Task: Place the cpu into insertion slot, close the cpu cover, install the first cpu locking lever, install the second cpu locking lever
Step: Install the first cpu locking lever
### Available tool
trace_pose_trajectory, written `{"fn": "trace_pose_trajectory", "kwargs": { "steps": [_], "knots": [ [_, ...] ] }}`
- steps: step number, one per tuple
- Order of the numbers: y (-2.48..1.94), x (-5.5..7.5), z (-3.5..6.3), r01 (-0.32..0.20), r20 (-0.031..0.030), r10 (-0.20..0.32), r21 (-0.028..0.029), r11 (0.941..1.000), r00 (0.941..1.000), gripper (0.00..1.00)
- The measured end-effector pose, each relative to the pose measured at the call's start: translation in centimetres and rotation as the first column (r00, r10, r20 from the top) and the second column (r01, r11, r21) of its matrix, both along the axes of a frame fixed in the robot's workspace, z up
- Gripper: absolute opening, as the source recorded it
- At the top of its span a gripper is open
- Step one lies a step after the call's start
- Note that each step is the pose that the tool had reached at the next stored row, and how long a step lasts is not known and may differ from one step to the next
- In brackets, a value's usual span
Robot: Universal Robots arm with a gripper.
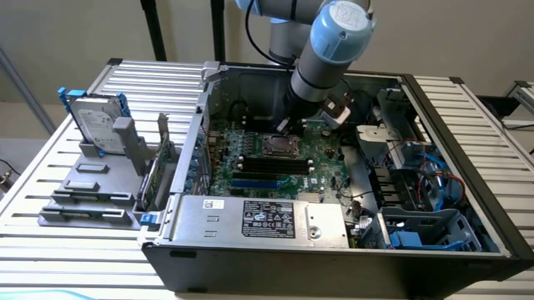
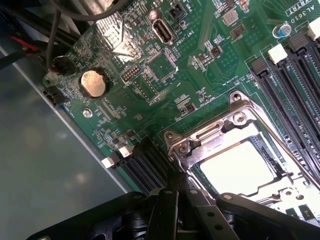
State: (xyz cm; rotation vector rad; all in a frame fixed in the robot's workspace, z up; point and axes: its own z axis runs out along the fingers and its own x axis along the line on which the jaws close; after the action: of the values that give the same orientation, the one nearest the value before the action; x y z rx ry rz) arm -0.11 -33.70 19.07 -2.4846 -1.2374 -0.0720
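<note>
Eight black mem slots (image 2: 295, 85) flank cpu cover (image 2: 235, 150); hand (image 2: 175, 210) fingers together, w/ nothing held.

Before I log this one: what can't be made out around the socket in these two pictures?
- Exterior view: the levers are too small to tell.
- Wrist view: the claw covers the near corner of the cover; the picture's edge cuts the socket.
- The chip is washed out by glare.
</note>
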Motion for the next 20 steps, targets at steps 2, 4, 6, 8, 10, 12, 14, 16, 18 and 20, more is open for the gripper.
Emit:
{"fn": "trace_pose_trajectory", "kwargs": {
  "steps": [2,4,6,8,10,12,14,16,18,20],
  "knots": [
    [-0.13,0.01,-0.02,0.000,0.0002,0.000,0.0047,1.0000,1.0000,0.11],
    [-0.20,-0.01,0.00,0.000,0.0000,0.000,0.0066,1.0000,1.0000,0.11],
    [-0.21,-0.03,0.01,0.000,-0.0001,0.000,0.0076,1.0000,1.0000,0.11],
    [-0.22,-0.10,0.01,0.000,-0.0002,0.000,0.0090,1.0000,1.0000,0.11],
    [-0.22,-0.23,0.01,0.000,-0.0002,0.000,0.0097,1.0000,1.0000,0.11],
    [-0.21,-0.32,0.00,0.000,-0.0001,0.000,0.0107,0.9999,1.0000,0.11],
    [-0.21,-0.37,0.00,0.000,-0.0001,0.000,0.0111,0.9999,1.0000,0.11],
    [-0.25,-0.38,0.00,0.000,-0.0001,0.000,0.0114,0.9999,1.0000,0.11],
    [-0.30,-0.37,0.00,0.000,-0.0001,0.000,0.0119,0.9999,1.0000,0.11],
    [-0.37,-0.32,-0.01,0.000,-0.0002,0.000,0.0125,0.9999,1.0000,0.11]
  ]
}}
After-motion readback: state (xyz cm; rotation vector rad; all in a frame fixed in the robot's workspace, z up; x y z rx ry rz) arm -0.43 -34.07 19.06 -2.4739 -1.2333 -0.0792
